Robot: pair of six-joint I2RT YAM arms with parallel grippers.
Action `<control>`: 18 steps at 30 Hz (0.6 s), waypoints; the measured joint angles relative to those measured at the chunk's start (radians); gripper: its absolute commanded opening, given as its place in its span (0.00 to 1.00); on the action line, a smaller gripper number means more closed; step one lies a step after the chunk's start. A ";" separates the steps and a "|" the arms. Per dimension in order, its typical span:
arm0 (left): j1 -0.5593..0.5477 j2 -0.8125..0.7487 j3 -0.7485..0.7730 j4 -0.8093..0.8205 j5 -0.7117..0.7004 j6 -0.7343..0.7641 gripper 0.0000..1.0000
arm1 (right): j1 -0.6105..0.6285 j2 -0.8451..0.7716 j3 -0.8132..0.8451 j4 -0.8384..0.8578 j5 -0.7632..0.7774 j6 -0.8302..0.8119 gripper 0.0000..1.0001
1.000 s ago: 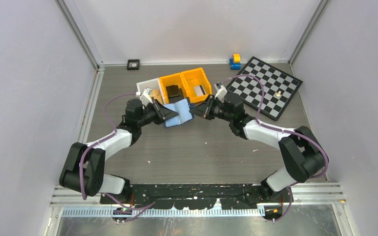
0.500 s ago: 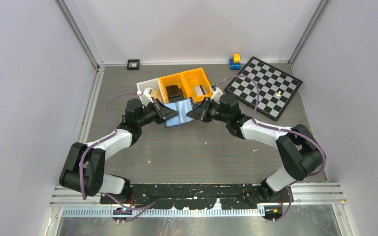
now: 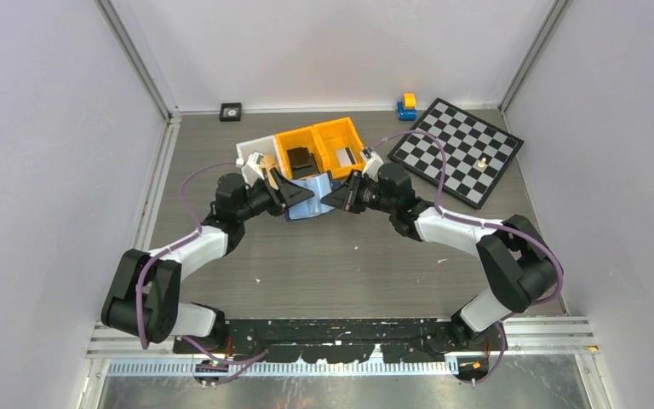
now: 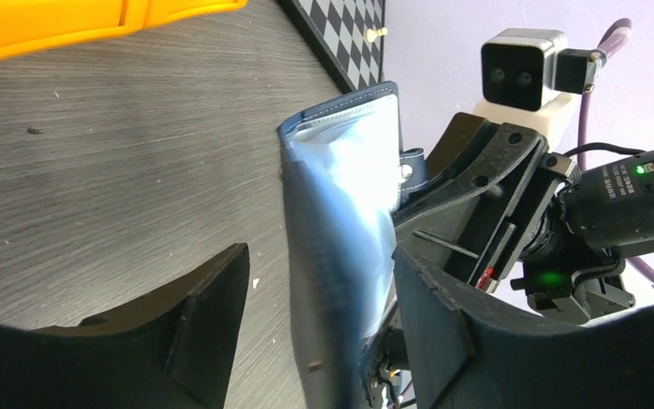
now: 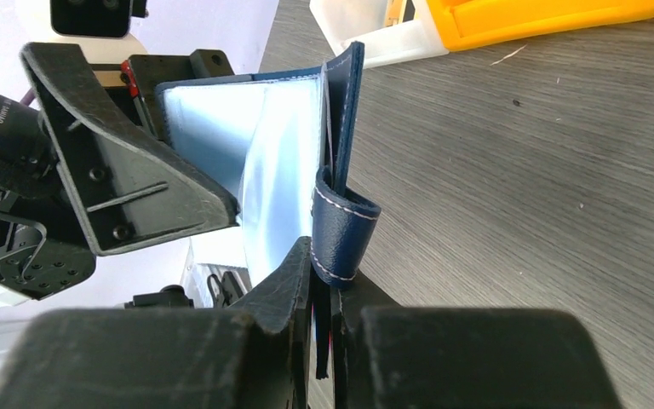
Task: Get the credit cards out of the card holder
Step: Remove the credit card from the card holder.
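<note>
The card holder [image 3: 313, 198] is held off the table between the two arms, part-open, its light blue inside [image 5: 285, 162] showing. My right gripper [image 5: 328, 281] is shut on the holder's navy edge, right under the curled snap tab [image 5: 341, 230]. My left gripper [image 4: 319, 264] is open, one finger on each side of the holder [image 4: 341, 230], with a clear gap on the left side. In the top view the left gripper [image 3: 294, 194] and the right gripper [image 3: 341, 198] face each other closely. No credit cards show in the holder.
Two orange bins [image 3: 319, 146] and a white bin [image 3: 254, 152] stand just behind the grippers, with small items inside. A chessboard [image 3: 460, 149] lies at the back right, a blue and yellow toy [image 3: 406, 106] beside it. A small black square [image 3: 231, 111] sits at the back wall.
My left gripper has opened and let go of the holder's side. The right gripper has barely moved, and it keeps its grip.
</note>
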 measured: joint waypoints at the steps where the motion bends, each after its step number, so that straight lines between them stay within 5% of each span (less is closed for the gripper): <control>1: 0.000 -0.003 -0.001 0.000 0.000 -0.001 0.71 | 0.002 0.000 0.000 0.000 0.000 -0.001 0.06; 7: -0.005 -0.015 -0.001 0.014 0.004 0.000 0.77 | 0.029 0.000 0.000 -0.021 0.007 -0.016 0.06; 11: -0.005 -0.017 -0.001 0.014 0.003 0.001 0.71 | 0.033 0.000 0.000 -0.018 0.008 -0.023 0.06; 16: -0.005 -0.017 -0.001 0.000 -0.005 0.012 0.68 | 0.039 0.000 0.000 -0.006 0.005 -0.026 0.21; 18: -0.005 -0.017 -0.001 -0.007 -0.005 0.015 0.60 | 0.043 0.000 0.000 -0.003 -0.002 -0.027 0.29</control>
